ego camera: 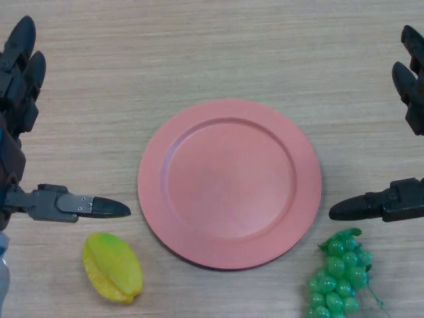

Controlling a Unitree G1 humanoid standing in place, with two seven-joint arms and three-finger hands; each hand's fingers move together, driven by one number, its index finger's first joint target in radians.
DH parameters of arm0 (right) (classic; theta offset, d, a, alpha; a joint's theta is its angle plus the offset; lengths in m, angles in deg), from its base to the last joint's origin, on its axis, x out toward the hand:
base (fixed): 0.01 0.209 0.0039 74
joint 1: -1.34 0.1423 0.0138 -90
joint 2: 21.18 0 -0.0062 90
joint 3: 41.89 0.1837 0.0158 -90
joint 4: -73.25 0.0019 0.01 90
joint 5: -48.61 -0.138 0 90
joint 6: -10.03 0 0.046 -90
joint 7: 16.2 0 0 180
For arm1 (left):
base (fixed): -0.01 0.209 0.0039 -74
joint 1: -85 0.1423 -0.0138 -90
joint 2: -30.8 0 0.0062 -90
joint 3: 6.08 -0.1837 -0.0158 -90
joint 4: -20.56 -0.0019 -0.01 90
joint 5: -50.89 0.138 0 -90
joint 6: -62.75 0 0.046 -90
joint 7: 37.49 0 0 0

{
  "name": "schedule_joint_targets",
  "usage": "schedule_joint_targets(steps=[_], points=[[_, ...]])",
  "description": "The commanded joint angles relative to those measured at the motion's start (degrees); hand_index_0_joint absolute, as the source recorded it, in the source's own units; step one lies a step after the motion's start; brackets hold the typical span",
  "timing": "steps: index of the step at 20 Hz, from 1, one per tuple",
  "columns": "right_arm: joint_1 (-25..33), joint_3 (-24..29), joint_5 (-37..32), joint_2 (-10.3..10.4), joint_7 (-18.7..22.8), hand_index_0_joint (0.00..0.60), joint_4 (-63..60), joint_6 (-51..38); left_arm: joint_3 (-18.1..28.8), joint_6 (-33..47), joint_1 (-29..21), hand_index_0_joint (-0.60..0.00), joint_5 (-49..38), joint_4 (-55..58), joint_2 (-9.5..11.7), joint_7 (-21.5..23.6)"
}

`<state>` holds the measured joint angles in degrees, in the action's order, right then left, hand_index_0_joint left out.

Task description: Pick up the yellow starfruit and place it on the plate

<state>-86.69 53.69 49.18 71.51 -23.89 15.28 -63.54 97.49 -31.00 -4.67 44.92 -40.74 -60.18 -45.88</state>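
The yellow starfruit (112, 267) is lying at the near left of the wooden table (218, 53), just beside the near-left rim of the pink plate (228, 182) and apparently not touching it. A bunch of green grapes (338, 275) is sitting at the near right. The left hand (20, 79) is hovering at the left edge, fingers straight, thumb pointing toward the plate, holding nothing. The right hand (411, 86) is mirroring it at the right edge, spread open and empty.
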Motion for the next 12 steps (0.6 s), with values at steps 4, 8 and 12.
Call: schedule_joint_targets(steps=[4, 8, 12], points=[[1.24, 2.46, 1.72, -1.84, 2.77, 0.0, 2.17, -10.25, 2.77, 5.23, -1.14, 0.0, -2.33, 2.88, 1.68, 0.59], [1.95, 2.0, 1.65, -1.83, 3.0, 0.0, 1.02, -9.98, 3.09, 10.02, 0.55, 0.0, 3.87, 0.06, 1.21, 2.08], [3.38, 0.95, 1.69, -1.93, 3.02, 0.0, -1.09, -10.76, 5.7, 11.87, 5.65, 0.0, 6.62, -0.96, -0.53, -0.29]])
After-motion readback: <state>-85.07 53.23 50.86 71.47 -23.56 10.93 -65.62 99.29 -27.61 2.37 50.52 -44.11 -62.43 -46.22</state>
